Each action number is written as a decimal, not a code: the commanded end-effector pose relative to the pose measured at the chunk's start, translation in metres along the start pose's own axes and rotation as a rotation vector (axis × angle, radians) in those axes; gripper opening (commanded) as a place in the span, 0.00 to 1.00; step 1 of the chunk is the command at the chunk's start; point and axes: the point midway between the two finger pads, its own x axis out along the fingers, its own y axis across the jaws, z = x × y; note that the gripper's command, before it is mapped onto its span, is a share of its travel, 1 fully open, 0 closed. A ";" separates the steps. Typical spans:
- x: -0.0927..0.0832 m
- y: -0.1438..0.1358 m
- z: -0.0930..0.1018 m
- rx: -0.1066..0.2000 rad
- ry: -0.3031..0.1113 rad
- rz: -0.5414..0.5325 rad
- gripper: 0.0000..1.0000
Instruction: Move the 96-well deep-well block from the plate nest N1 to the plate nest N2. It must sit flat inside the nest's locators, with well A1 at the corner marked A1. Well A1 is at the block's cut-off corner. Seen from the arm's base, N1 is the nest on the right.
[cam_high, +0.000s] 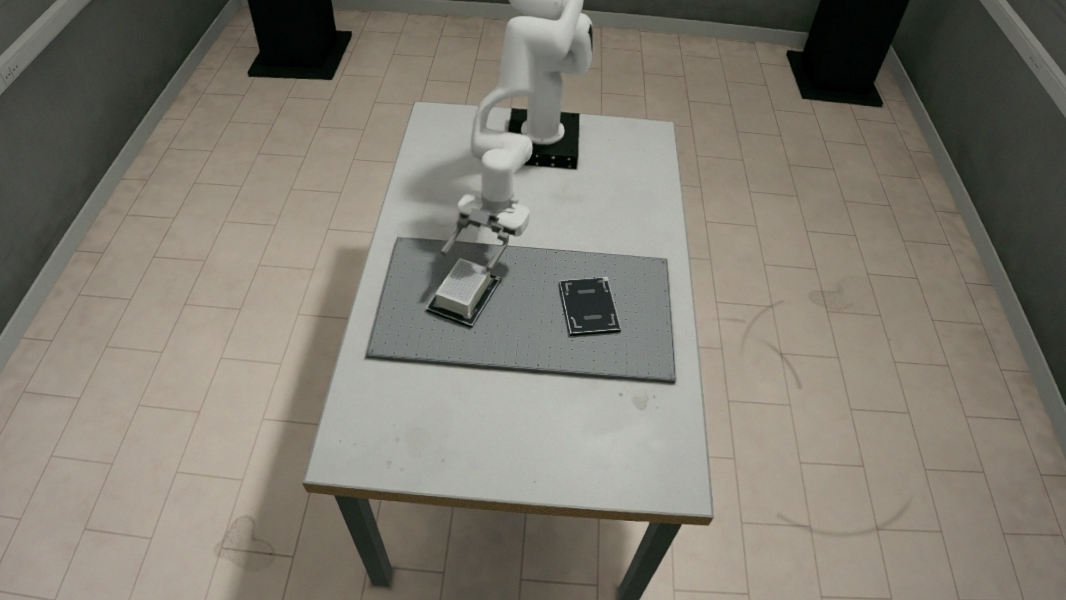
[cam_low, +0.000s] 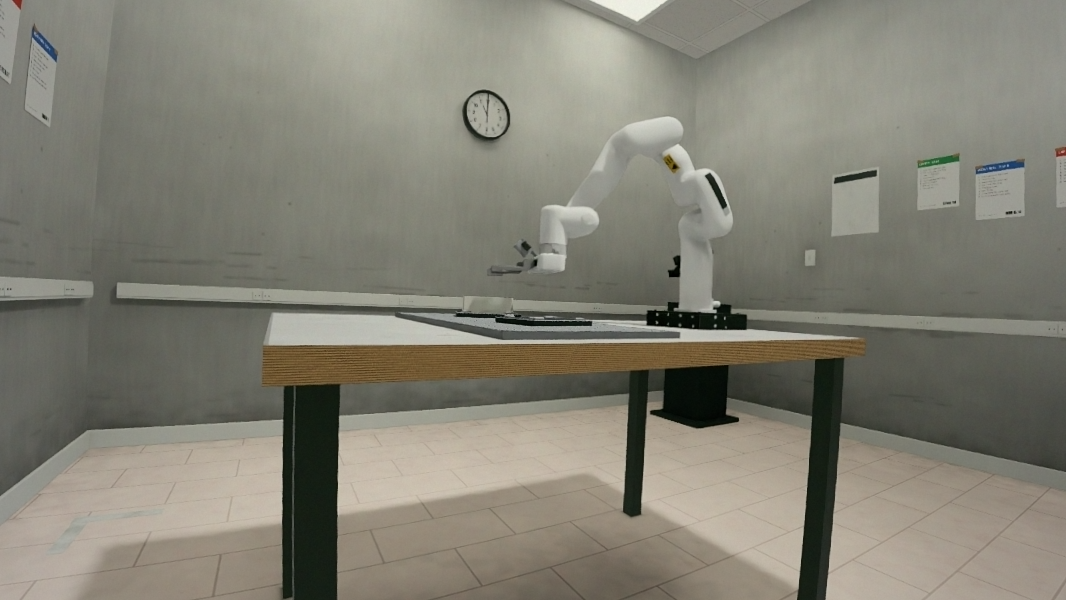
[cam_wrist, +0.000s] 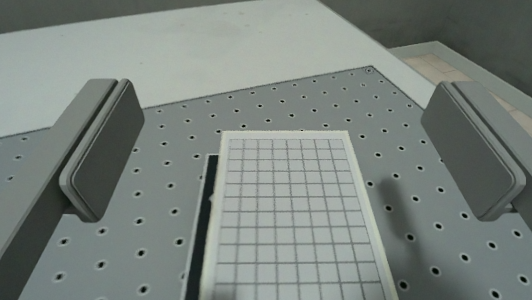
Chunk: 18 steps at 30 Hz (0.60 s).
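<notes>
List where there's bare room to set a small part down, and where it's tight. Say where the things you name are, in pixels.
Room: on the table (cam_high: 522, 439) (cam_low: 522, 361) (cam_wrist: 175, 50), between the perforated plate (cam_high: 522, 327) (cam_low: 626, 333) (cam_wrist: 120, 250) and the table edge opposite the arm base (cam_high: 570, 158) (cam_low: 734, 321); on the plate, between nests N1 (cam_high: 451, 318) (cam_low: 477, 315) (cam_wrist: 197, 240) and N2 (cam_high: 589, 305) (cam_low: 544, 321).
Crowded: N1, with the deep-well block (cam_high: 463, 285) (cam_low: 487, 304) (cam_wrist: 295, 210) on it and the tool (cam_high: 467, 257) (cam_low: 492, 270) (cam_wrist: 291, 155) close above.

Free air separates the tool (cam_high: 467, 258) (cam_low: 492, 271) (cam_wrist: 288, 151) from the block (cam_high: 462, 285) (cam_low: 487, 304) (cam_wrist: 295, 215) below.

Deep-well block (cam_high: 463, 286) (cam_low: 487, 304) (cam_wrist: 295, 215), off-white, top gridded; seated on nest N1 (cam_high: 471, 321) (cam_wrist: 195, 250). Nest N2 (cam_high: 589, 306) (cam_low: 548, 321), black, flat, pale corner locators, unoccupied.
</notes>
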 end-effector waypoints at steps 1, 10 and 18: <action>0.011 -0.007 -0.010 -0.003 -0.005 0.000 0.37; 0.011 -0.007 -0.010 -0.003 -0.005 0.000 0.37; 0.011 -0.007 -0.013 -0.003 -0.005 0.000 0.37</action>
